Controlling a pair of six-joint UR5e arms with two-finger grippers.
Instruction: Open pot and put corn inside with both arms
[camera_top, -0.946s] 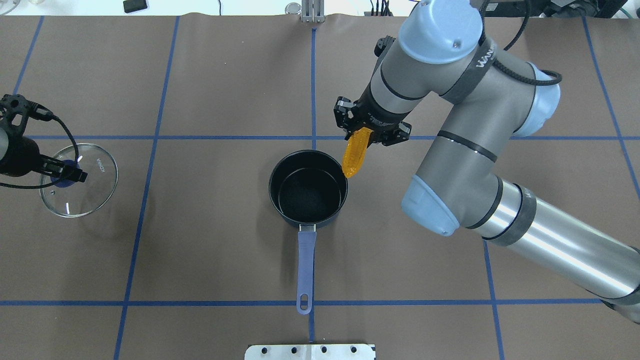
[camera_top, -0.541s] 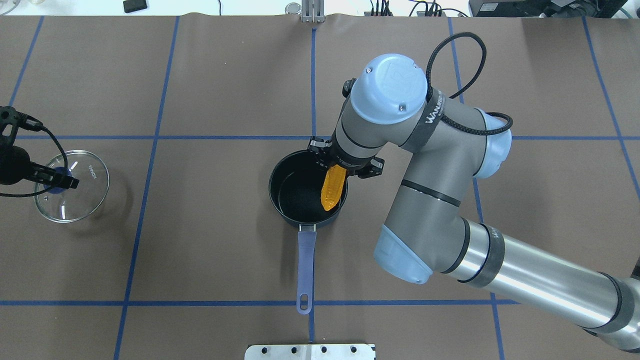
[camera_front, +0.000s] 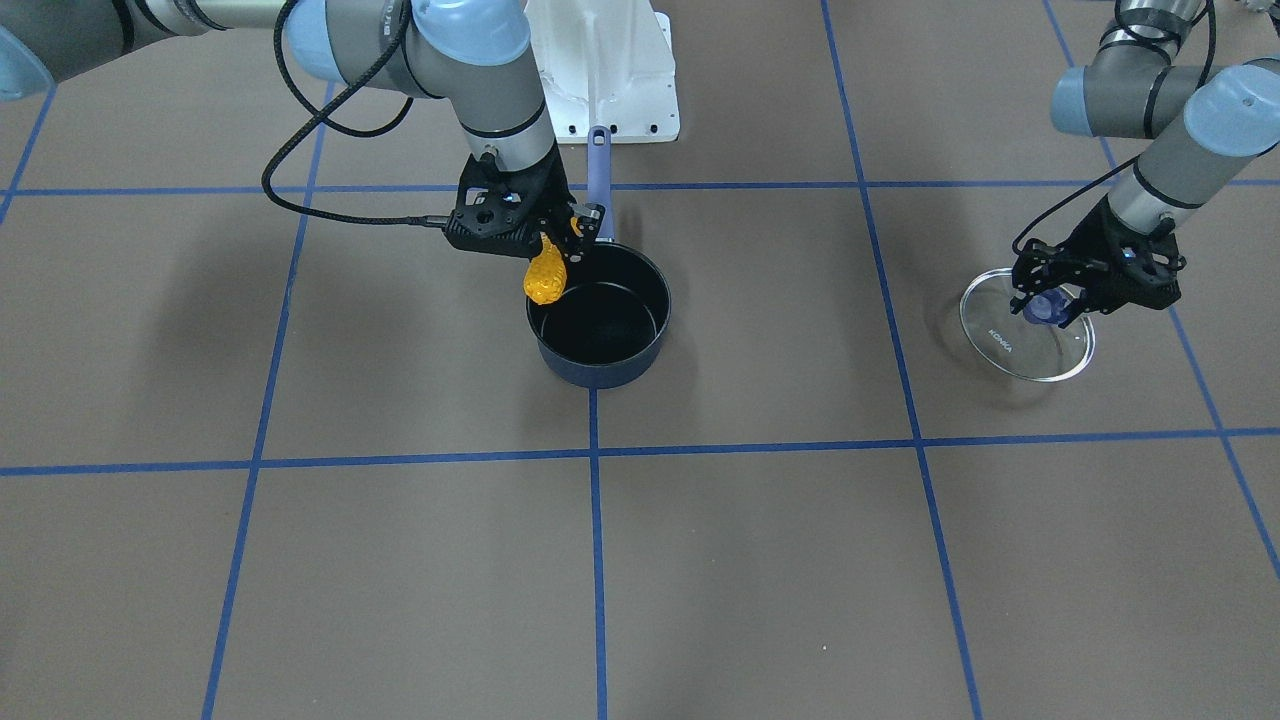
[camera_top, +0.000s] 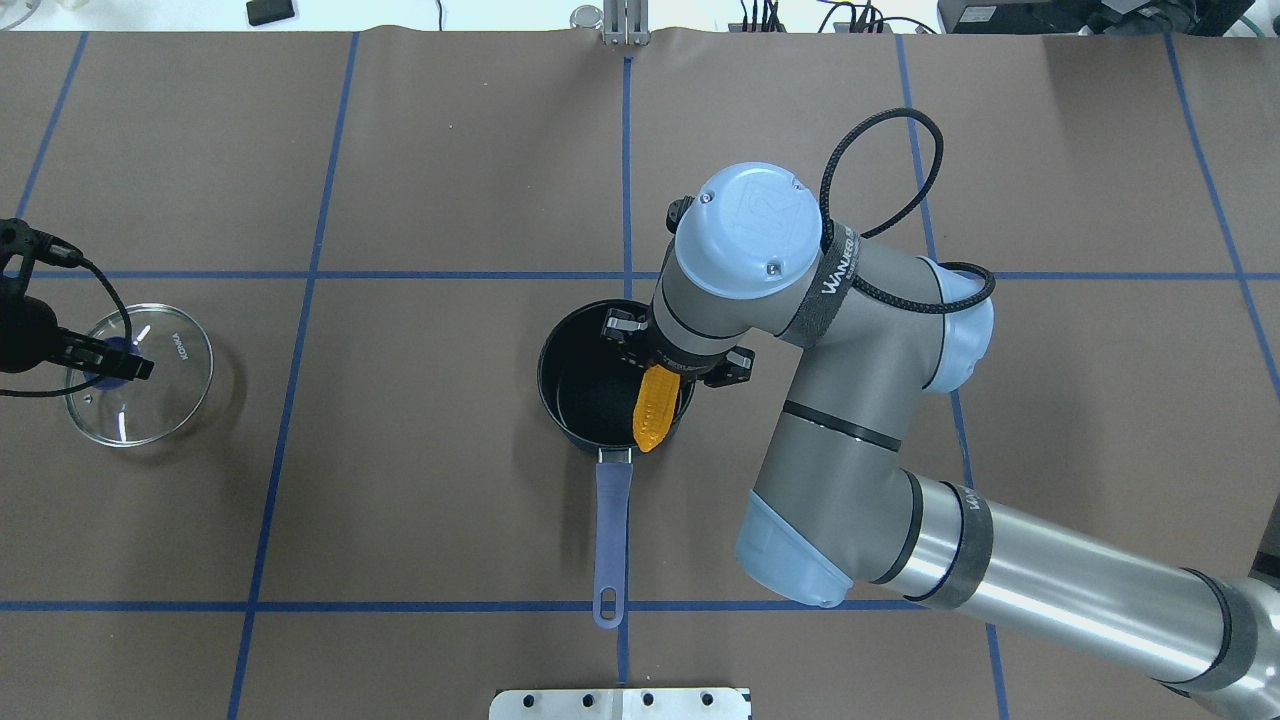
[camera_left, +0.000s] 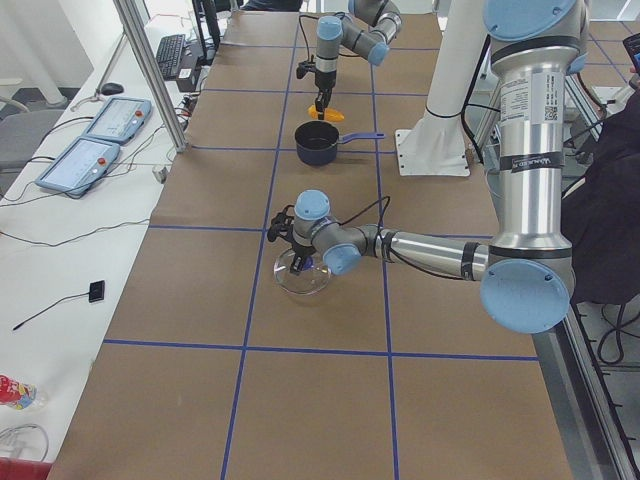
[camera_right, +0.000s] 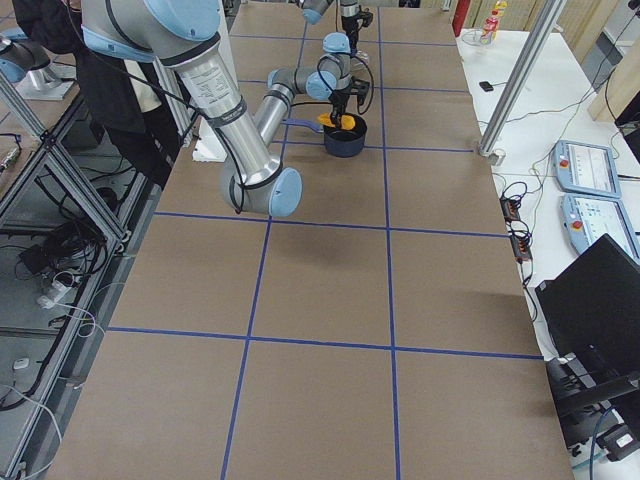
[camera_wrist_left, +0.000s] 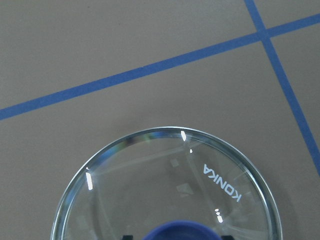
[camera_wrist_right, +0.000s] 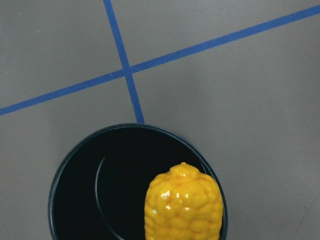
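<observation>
The dark navy pot (camera_top: 590, 390) stands open at the table's middle, its periwinkle handle (camera_top: 610, 520) pointing toward the robot. My right gripper (camera_top: 672, 358) is shut on the yellow-orange corn (camera_top: 652, 408) and holds it hanging tip-down over the pot's right side by the rim. The right wrist view shows the corn (camera_wrist_right: 184, 205) above the pot's black inside (camera_wrist_right: 100, 190). In the front view the corn (camera_front: 545, 278) hangs at the pot's (camera_front: 600, 320) rim. My left gripper (camera_top: 125, 365) is shut on the blue knob of the glass lid (camera_top: 150, 400) at the far left, low over the table.
The lid (camera_front: 1030, 345) is far from the pot, and the left wrist view shows its glass (camera_wrist_left: 165, 185). A white mount plate (camera_front: 610, 70) sits by the robot base behind the pot handle. Blue tape lines cross the brown table cover.
My right arm has carried the corn from beyond the pot's far right rim to over the pot. My left gripper has moved the lid a little further left.
</observation>
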